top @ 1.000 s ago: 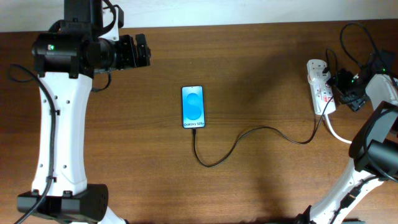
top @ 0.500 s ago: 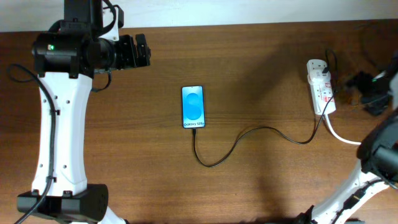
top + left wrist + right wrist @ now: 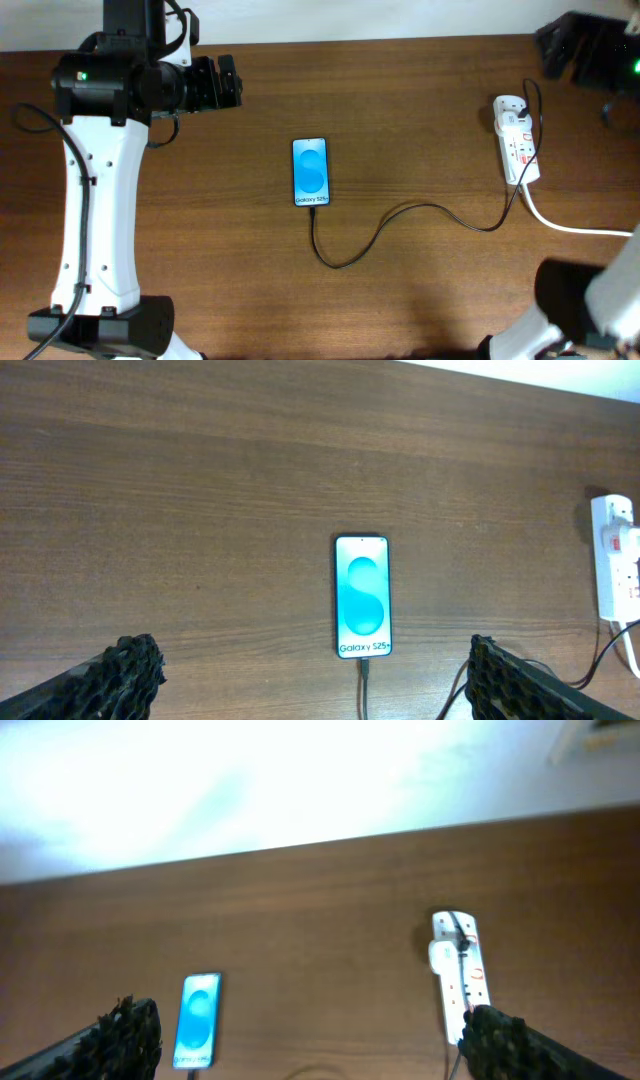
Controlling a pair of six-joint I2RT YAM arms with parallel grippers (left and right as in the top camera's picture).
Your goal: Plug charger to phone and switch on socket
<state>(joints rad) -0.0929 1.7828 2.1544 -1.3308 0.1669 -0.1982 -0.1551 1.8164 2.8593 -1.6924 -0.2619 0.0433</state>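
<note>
The phone lies flat mid-table with its blue screen lit; it also shows in the left wrist view and the right wrist view. The charger cable runs from the phone's lower edge, where its tip sits in the port, in a loop to the white socket strip. My left gripper is open and empty, high at the back left. My right gripper is open and empty, raised at the back right, apart from the socket.
A thick white cord leaves the socket toward the right edge. The left arm's white body stands along the left side. The wall edge runs along the back of the brown table.
My right gripper has left the socket's right side and risen up and back to the far right corner. The left arm, phone and cable have not moved.
</note>
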